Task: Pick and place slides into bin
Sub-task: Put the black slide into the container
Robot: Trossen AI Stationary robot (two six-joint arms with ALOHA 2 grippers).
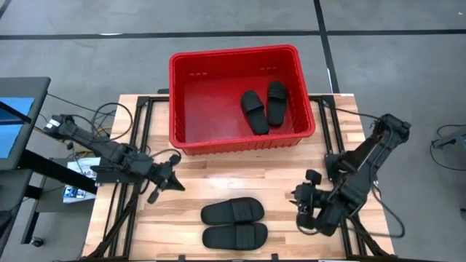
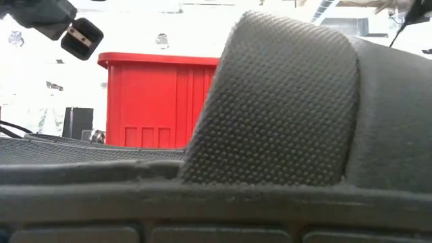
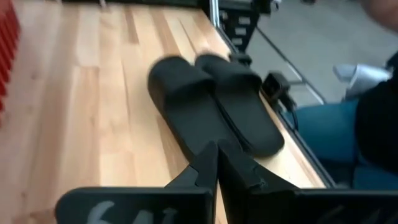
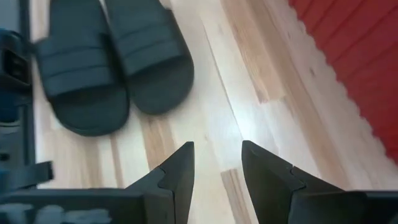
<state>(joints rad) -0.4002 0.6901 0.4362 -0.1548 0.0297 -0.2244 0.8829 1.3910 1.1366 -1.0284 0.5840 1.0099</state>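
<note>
Bin (image 1: 178, 102): red crate, upper centre of the high view, on the wooden table (image 1: 189, 189).
Inside the bin: 2 slides (image 1: 263, 106) side by side at its right end.
On the table: 2 slides (image 1: 233, 223) side by side, lower centre.
Left gripper (image 1: 164, 183): left of the tabletop pair, fingers (image 3: 233, 165) pressed together, holding nothing.
Right gripper (image 1: 303, 207): right of that pair, fingers (image 4: 182, 163) parted, holding nothing.

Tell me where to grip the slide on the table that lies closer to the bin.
Probably best: grip the upper slide by its wide strap, coming straight down from above. It lies flat, sole down, and the strap is its only raised part. The other slide sits close alongside, leaving little room there.
</note>
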